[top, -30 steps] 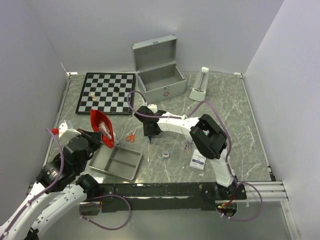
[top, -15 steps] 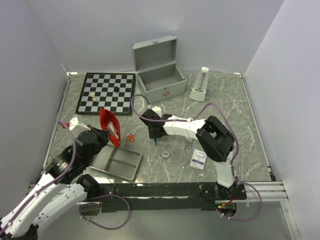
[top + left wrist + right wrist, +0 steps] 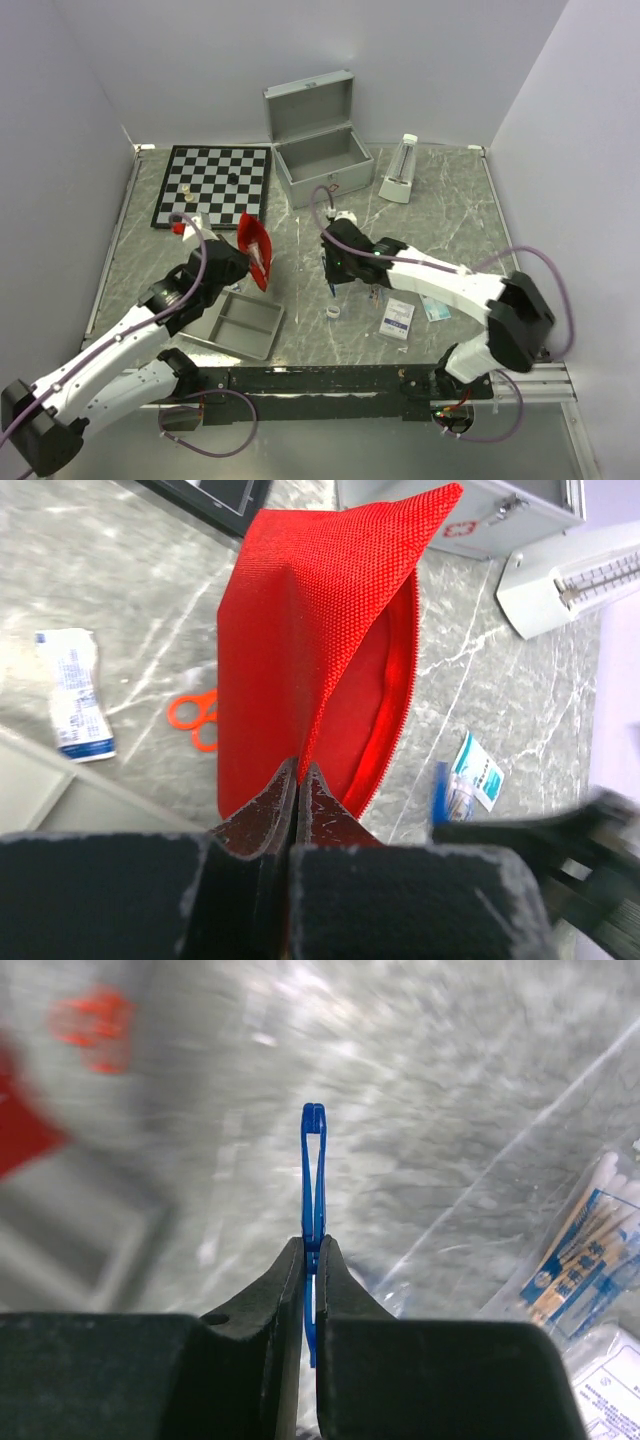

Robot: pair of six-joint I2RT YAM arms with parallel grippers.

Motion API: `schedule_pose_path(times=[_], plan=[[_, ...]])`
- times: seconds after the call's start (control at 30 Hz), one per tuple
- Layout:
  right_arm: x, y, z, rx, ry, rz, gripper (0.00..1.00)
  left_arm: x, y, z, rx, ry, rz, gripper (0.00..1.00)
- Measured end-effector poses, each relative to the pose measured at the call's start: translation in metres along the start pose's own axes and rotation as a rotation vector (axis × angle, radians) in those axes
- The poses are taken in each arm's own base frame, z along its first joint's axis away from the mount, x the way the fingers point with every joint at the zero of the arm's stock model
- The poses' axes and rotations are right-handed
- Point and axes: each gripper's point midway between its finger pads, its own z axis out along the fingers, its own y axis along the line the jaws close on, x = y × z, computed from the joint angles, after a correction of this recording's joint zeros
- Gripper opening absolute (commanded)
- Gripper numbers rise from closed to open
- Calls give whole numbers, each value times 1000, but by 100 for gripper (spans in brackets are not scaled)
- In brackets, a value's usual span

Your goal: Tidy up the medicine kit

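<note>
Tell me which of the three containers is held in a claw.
The red pouch, pinched by the left claw; the open silver case and the grey tray are not gripped.

Pale lilac walls [image 3: 450, 70] on 3 sides, grey marbled tabletop [image 3: 470, 230]; soft, even light

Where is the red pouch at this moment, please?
The red pouch hangs left of centre in the top view, pinched in the left gripper, between the grey tray and the chessboard.

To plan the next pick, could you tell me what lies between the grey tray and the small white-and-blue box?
A small white roll lies there, shown in the top view.
</note>
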Motion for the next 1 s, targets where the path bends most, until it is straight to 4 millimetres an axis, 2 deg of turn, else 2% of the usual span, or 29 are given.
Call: schedule_pose_path(times=[0.23, 0.3, 0.37, 0.63, 0.83, 1.0], plan=[[-41, 33, -73, -239, -179, 25, 0, 9, -21, 15, 62, 33, -14, 1], [-45, 43, -82, -295, -187, 22, 0, 10, -28, 16, 88, 40, -21, 1], [-47, 54, -85, -342, -179, 14, 0, 10, -35, 17, 113, 44, -28, 1], [-47, 86, -74, -429, -110, -11, 0, 13, -51, 15, 184, 72, -37, 1], [-67, 115, -85, -499, -140, -26, 0, 18, -52, 16, 190, 89, -20, 1], [-73, 122, -77, -496, -135, -8, 0, 22, -52, 14, 203, 102, -18, 1]])
